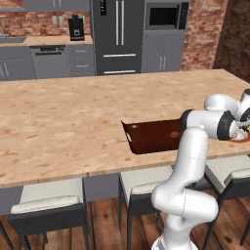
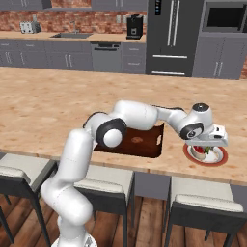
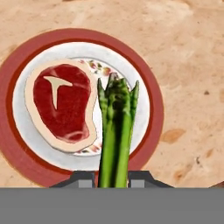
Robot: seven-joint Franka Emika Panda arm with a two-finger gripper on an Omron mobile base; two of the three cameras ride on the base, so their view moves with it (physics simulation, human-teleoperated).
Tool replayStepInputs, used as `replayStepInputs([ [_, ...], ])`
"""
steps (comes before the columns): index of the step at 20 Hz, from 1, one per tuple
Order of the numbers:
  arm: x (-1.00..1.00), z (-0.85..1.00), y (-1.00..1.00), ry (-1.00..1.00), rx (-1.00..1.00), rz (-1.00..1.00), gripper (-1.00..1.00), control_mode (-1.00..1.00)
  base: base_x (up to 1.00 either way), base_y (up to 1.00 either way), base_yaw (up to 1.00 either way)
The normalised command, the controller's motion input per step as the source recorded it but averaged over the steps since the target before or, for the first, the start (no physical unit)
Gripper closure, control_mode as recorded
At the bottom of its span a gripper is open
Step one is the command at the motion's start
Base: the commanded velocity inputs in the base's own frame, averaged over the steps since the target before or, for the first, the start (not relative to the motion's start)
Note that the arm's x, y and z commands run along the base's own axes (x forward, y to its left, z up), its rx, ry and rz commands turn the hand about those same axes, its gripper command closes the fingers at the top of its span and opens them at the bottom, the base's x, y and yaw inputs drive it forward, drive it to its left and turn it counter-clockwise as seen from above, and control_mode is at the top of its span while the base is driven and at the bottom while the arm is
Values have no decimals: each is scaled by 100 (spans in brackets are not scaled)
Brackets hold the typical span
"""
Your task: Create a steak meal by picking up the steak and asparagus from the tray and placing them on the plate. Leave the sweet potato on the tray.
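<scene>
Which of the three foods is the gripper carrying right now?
The bundle of dark green asparagus stalks, clamped in the gripper; the red steak already lies on the plate, the sweet potato on the tray.

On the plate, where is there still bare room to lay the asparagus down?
The plate is crowded on the side where the steak lies. Its free patch is the white strip between steak and red rim, under the asparagus held by the tool.

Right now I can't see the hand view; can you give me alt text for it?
A bundle of asparagus rises from between the pincer's two finger tips, over the right part of a round white plate with a red rim. A red steak with a pale rim of fat lies flat on the plate's left part, and a light wooden counter surrounds the plate.
</scene>
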Motion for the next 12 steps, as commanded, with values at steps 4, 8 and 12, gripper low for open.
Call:
replayStepInputs([
  [4,0,-18,-14,0,0,0,100,-100,0,0,0],
  [8,9,-16,-1,0,0,0,100,-100,0,0,0],
  [12,21,-16,0,0,0,0,100,-100,0,0,0],
])
